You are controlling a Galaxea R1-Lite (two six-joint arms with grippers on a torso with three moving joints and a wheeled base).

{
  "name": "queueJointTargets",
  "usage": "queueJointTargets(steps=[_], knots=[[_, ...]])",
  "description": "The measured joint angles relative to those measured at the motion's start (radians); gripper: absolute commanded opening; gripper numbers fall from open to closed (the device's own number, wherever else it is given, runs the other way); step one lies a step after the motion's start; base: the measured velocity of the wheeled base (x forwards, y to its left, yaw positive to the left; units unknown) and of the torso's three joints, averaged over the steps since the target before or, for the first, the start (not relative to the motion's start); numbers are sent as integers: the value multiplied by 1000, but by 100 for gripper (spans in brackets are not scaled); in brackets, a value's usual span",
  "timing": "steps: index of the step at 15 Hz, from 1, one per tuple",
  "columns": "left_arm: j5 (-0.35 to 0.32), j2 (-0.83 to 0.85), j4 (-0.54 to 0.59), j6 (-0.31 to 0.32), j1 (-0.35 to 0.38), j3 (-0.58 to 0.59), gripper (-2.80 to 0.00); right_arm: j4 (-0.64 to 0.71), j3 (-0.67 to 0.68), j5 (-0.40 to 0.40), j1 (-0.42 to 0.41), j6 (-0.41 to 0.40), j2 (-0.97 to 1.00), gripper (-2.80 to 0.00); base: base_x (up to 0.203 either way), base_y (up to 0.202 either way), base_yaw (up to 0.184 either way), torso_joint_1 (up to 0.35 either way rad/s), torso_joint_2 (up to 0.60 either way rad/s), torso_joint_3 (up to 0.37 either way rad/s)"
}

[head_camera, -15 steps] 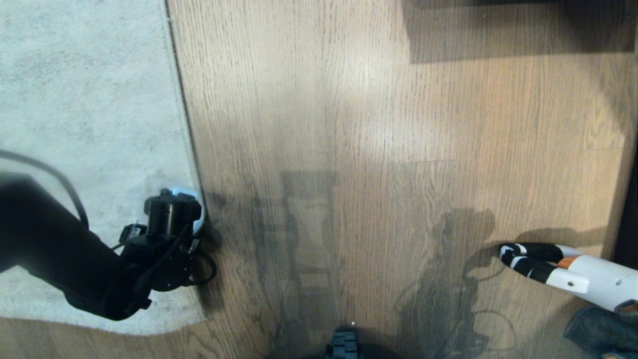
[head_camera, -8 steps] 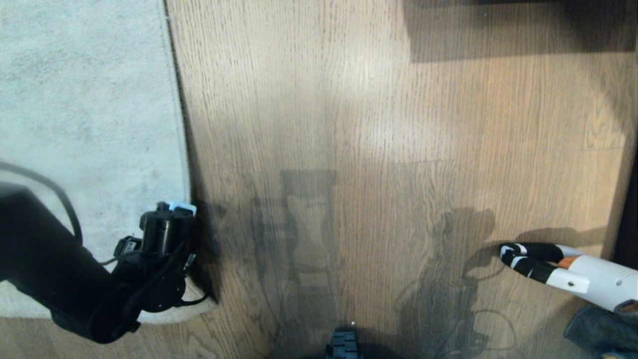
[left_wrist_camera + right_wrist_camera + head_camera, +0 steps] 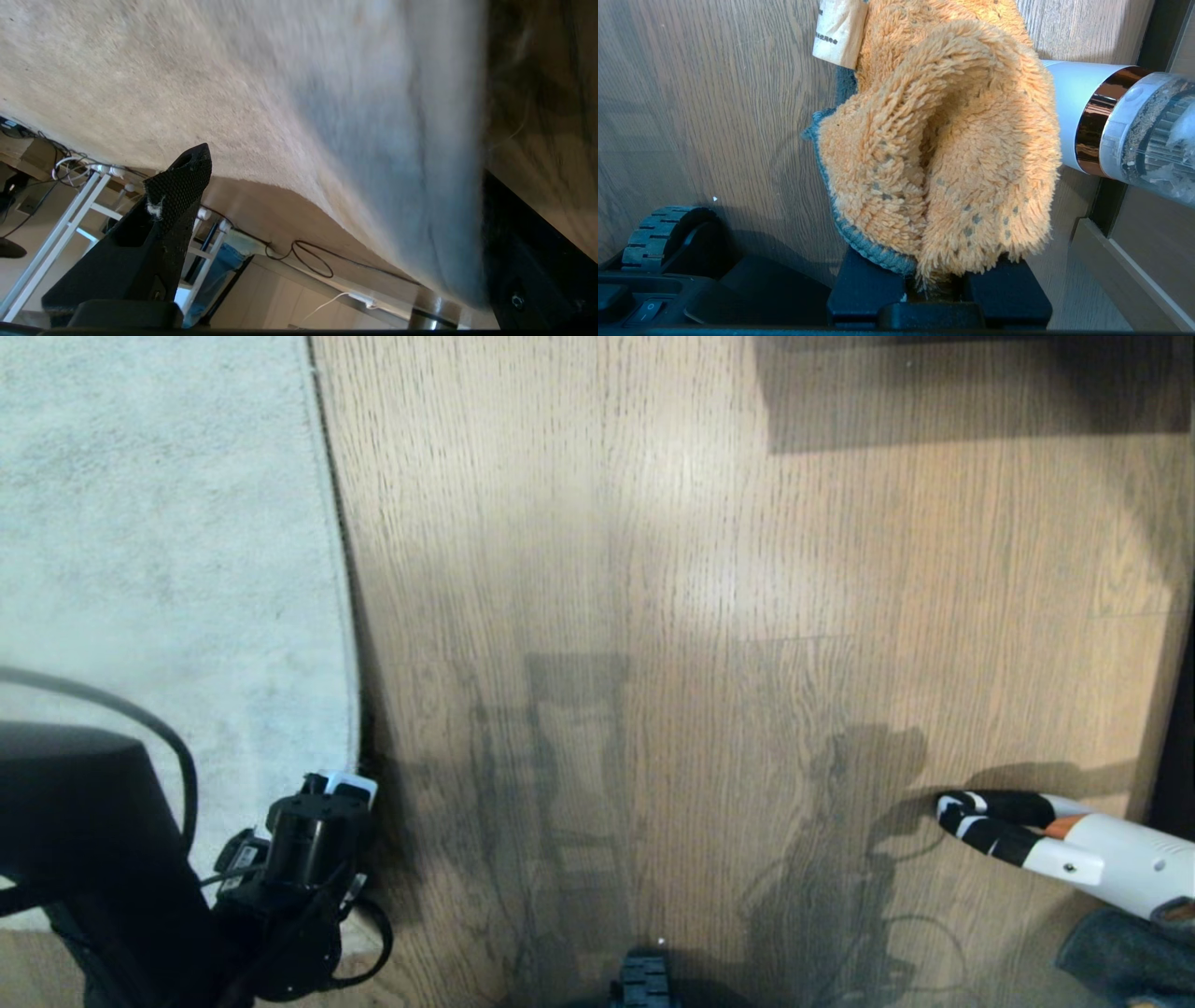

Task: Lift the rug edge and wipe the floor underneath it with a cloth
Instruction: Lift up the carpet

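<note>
The pale grey rug (image 3: 159, 541) covers the left side of the wood floor (image 3: 700, 569). Its rug edge (image 3: 347, 644) runs toward me and casts a dark shadow near my left gripper (image 3: 341, 793), which sits at the edge by the near corner. In the left wrist view that gripper (image 3: 345, 177) is open wide. One black finger (image 3: 180, 182) is over the pile, the other is on the floor side, and the rug edge (image 3: 467, 140) lies between them ungripped. My right gripper (image 3: 936, 289) is shut on the orange cloth (image 3: 943, 154) with grey trim.
A white handheld vacuum (image 3: 1064, 849) with a black-and-white nozzle lies on the floor at right, close beside the cloth (image 3: 1078, 116). Dark grey fabric (image 3: 1120, 961) shows in the bottom right corner. My base wheel (image 3: 642, 980) is at bottom centre. Cables (image 3: 308, 256) lie beyond the rug corner.
My left arm has drawn back toward me along the rug edge, staying open. The bulge in the rug by the gripper has flattened. The right arm and vacuum have not moved.
</note>
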Motion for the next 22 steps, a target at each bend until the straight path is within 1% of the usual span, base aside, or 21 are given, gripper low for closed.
queueJointTargets(steps=[6,9,14,15,18,19,22], knots=[[-1,33,-39,-5,0,89,0,0,0,0,0,0,0,-280,0,0,0,0,0,0],[-2,64,-149,-12,3,148,0,0,0,0,0,0,0,-280,0,0,0,0,0,0],[-3,182,-420,-13,4,263,0,0,0,0,0,0,0,-280,0,0,0,0,0,0],[-2,205,-439,-13,3,274,0,0,0,0,0,0,0,-280,0,0,0,0,0,0],[0,240,-443,-11,1,283,0,0,0,0,0,0,0,-280,0,0,0,0,0,0],[1,244,-443,-12,1,285,-280,0,0,0,0,0,0,-280,0,0,0,0,0,0],[1,247,-443,-12,-1,285,-280,0,0,0,0,0,0,-280,0,0,0,0,0,0]])
